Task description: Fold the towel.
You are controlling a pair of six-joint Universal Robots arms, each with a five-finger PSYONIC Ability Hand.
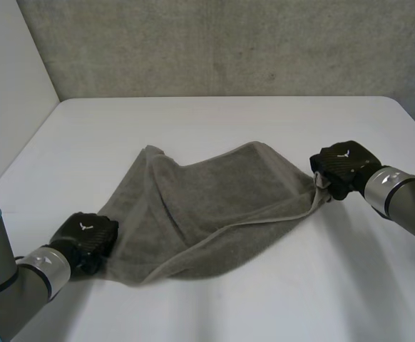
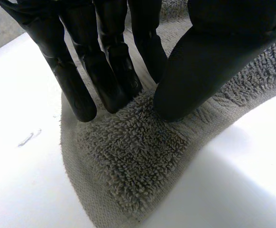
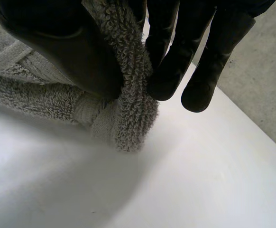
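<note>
A grey, loopy terry towel (image 1: 207,206) is lying rumpled across the smooth white table (image 1: 264,121). The left hand (image 1: 86,235) is pinching its near corner. The right hand (image 1: 343,167) is pinching its bunched far corner, the hem still showing there.

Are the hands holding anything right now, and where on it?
Both pinch the towel: left hand at its left corner, right hand at its right corner.

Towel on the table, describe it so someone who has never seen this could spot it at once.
On the white table, stretched between the two black hands, lies a rumpled grey terry towel. The left hand pinches one end, the right hand the other. Its soft looped pile sets it apart from the smooth table and hard hands.
</note>
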